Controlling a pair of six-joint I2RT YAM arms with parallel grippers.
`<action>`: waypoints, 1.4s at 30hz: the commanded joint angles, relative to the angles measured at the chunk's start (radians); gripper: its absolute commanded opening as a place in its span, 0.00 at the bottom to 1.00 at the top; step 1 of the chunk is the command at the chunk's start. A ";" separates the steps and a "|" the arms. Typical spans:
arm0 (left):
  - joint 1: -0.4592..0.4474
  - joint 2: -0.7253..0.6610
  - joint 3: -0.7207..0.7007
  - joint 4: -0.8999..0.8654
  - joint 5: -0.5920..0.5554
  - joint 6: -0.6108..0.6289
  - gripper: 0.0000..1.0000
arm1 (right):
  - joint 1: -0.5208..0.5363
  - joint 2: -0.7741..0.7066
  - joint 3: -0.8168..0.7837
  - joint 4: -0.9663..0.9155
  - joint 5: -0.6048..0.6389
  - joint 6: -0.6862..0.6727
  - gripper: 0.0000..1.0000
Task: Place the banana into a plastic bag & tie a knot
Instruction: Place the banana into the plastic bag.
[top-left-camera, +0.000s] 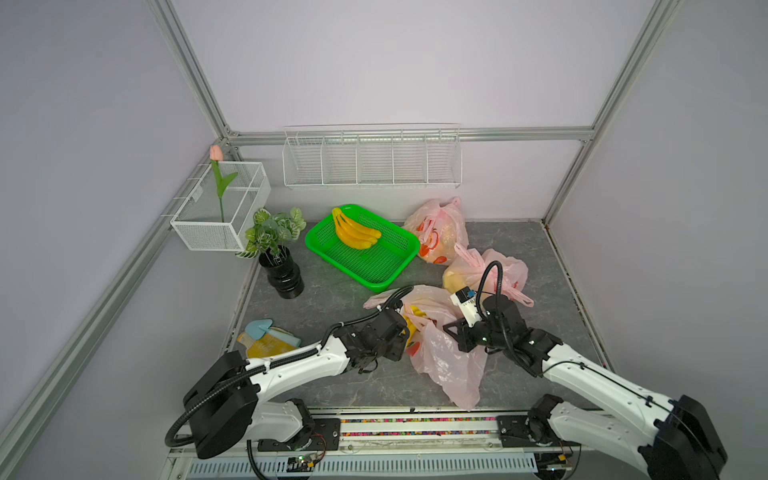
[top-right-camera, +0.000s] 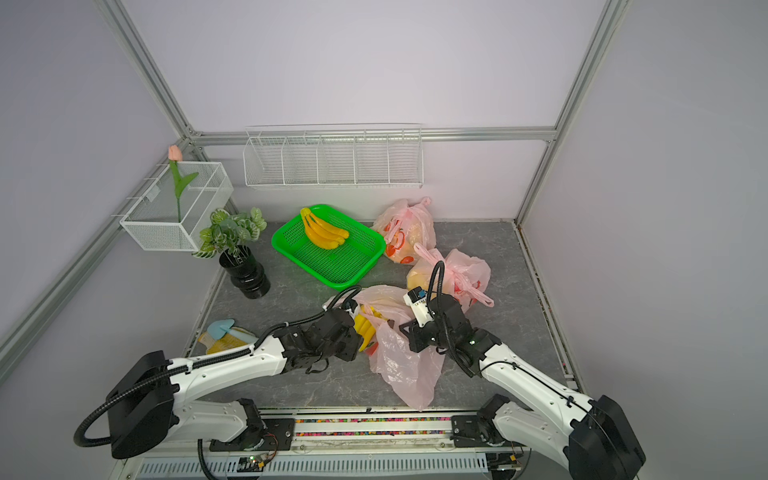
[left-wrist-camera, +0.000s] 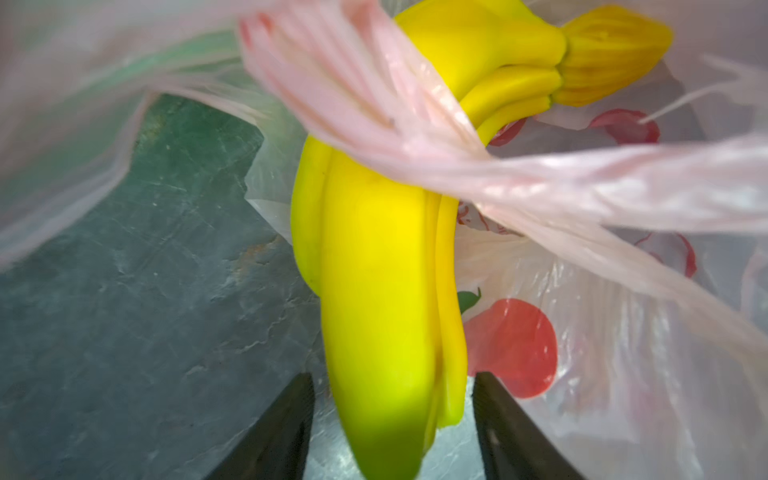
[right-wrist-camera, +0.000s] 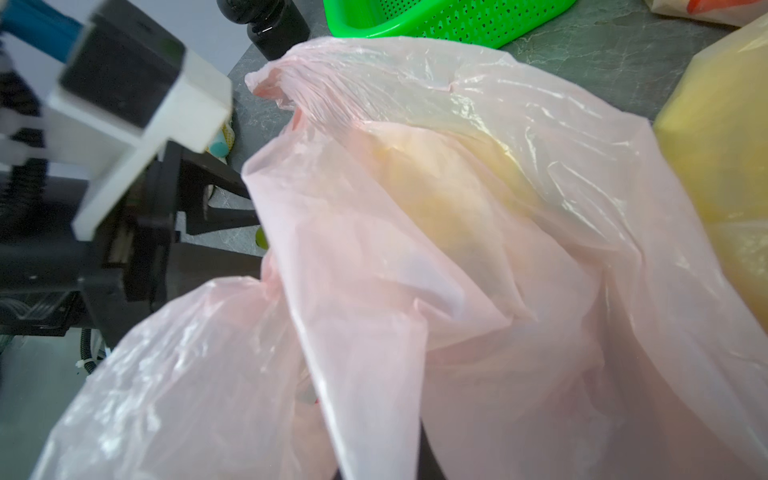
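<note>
A yellow banana bunch (top-left-camera: 412, 319) (top-right-camera: 365, 326) lies in the mouth of a pink plastic bag (top-left-camera: 449, 365) (top-right-camera: 405, 370) at the middle front of the table. In the left wrist view the banana (left-wrist-camera: 374, 291) lies between the fingers of my left gripper (left-wrist-camera: 392, 419), which is open with a gap on each side. A bag handle (left-wrist-camera: 374, 95) drapes across the fruit. My right gripper (top-left-camera: 453, 330) (top-right-camera: 411, 334) is shut on the bag's edge. It holds the film (right-wrist-camera: 374, 374) up taut, and the film hides its fingers.
A green basket (top-left-camera: 376, 286) behind holds another banana bunch (top-left-camera: 355, 235). Two tied pink bags (top-left-camera: 440, 232) (top-left-camera: 486, 270) lie at the right rear. A black vase with a plant (top-left-camera: 284, 276) stands at the left. A small blue shovel (top-left-camera: 259, 330) lies front left. Wire racks hang on the walls.
</note>
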 joint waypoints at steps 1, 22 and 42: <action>0.007 0.048 0.035 0.056 0.015 -0.059 0.51 | 0.001 -0.007 -0.012 0.029 -0.025 0.000 0.07; 0.076 0.242 0.330 -0.060 0.135 0.170 0.16 | 0.030 0.025 0.023 0.018 -0.095 -0.031 0.07; 0.056 0.042 0.132 -0.027 0.365 0.357 0.20 | -0.051 0.033 0.014 0.035 -0.069 -0.079 0.07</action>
